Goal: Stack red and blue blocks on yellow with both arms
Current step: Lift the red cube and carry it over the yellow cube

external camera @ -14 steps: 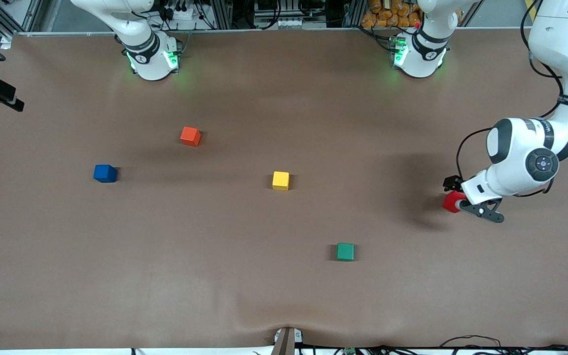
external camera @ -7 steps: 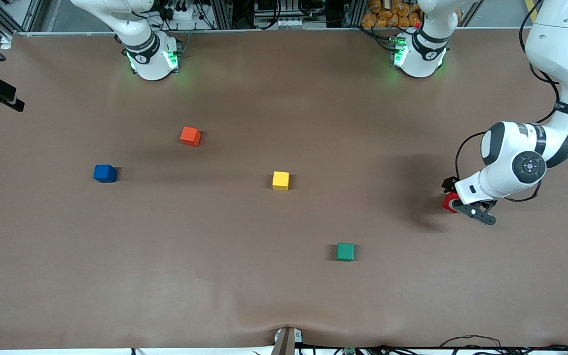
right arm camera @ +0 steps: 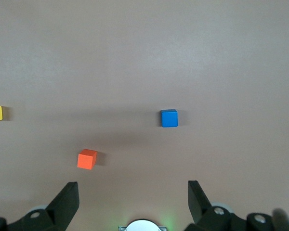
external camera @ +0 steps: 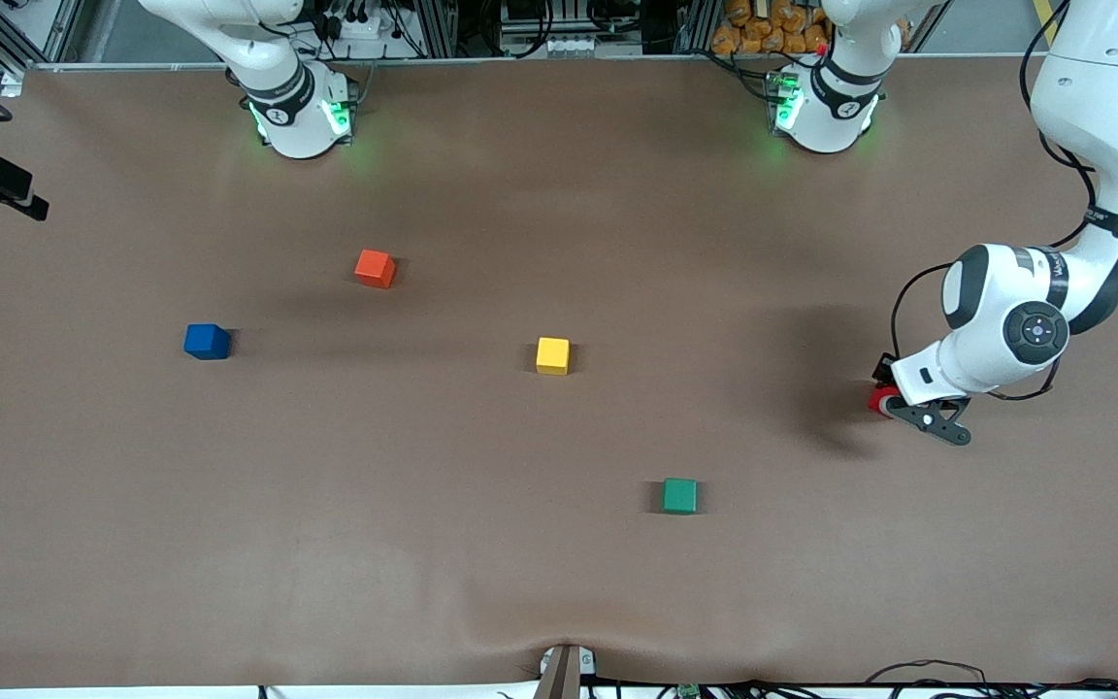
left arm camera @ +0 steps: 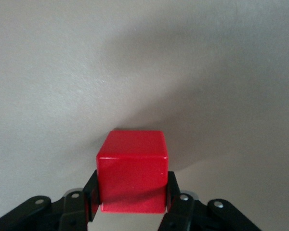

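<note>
1. The red block [left arm camera: 131, 168] is plain crimson.
2. The blue block [external camera: 207, 342] is deep blue.
3. The yellow block [external camera: 552, 355] is plain yellow.
4. The orange-red cube [external camera: 375, 268] and green cube [external camera: 680, 495] are plain.
5. The tabletop [external camera: 481, 544] is brown.

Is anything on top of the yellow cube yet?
No. The yellow cube has a bare top. The left gripper grips the red cube; the blue cube sits apart.
</note>
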`<state>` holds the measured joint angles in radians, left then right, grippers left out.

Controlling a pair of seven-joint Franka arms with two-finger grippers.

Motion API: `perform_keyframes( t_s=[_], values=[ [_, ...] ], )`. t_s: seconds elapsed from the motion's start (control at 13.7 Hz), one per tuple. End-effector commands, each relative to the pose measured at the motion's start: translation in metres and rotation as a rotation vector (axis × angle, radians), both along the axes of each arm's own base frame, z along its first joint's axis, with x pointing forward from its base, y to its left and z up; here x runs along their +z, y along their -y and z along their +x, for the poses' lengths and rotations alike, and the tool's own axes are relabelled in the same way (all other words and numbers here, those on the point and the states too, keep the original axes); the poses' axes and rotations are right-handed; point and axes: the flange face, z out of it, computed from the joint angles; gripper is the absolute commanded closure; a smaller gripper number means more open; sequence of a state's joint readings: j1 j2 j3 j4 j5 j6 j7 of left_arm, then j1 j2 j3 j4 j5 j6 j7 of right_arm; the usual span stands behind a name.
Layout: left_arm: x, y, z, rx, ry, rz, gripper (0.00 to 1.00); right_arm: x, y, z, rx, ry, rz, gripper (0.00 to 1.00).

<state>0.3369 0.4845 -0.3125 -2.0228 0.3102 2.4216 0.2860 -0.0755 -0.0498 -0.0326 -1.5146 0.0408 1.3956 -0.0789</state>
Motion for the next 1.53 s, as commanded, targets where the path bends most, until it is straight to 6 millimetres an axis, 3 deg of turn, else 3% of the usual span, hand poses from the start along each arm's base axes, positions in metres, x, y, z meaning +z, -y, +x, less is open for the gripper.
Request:
perform_keyframes(
  t_s=[0.0,0.37,0.8,1.1,1.24,1.46],
  values=[
    [0.049,0.039,0.0,0.057,0.029,0.032,1.0,0.001,0.002,-0.001,-0.001,0.004,0.017,0.0],
    [0.089,0.131,-0.001,0.107,0.033,0.003,1.0,0.0,0.002,0.0,-0.001,0.001,0.017,0.0],
    [0.12,0.268,-0.016,0.026,0.001,-0.021,1.0,-0.004,0.003,0.003,-0.001,-0.007,0.016,0.0],
    [0.129,0.335,-0.03,0.087,-0.021,-0.07,1.0,-0.004,0.003,0.004,0.0,-0.005,0.016,0.0],
    [0.126,0.366,-0.031,0.126,-0.046,-0.115,1.0,-0.008,0.003,0.007,0.0,-0.013,0.016,0.0],
    [0.117,0.43,-0.046,0.227,-0.082,-0.141,1.0,-0.009,0.003,0.007,0.0,-0.015,0.016,0.0]
  ],
)
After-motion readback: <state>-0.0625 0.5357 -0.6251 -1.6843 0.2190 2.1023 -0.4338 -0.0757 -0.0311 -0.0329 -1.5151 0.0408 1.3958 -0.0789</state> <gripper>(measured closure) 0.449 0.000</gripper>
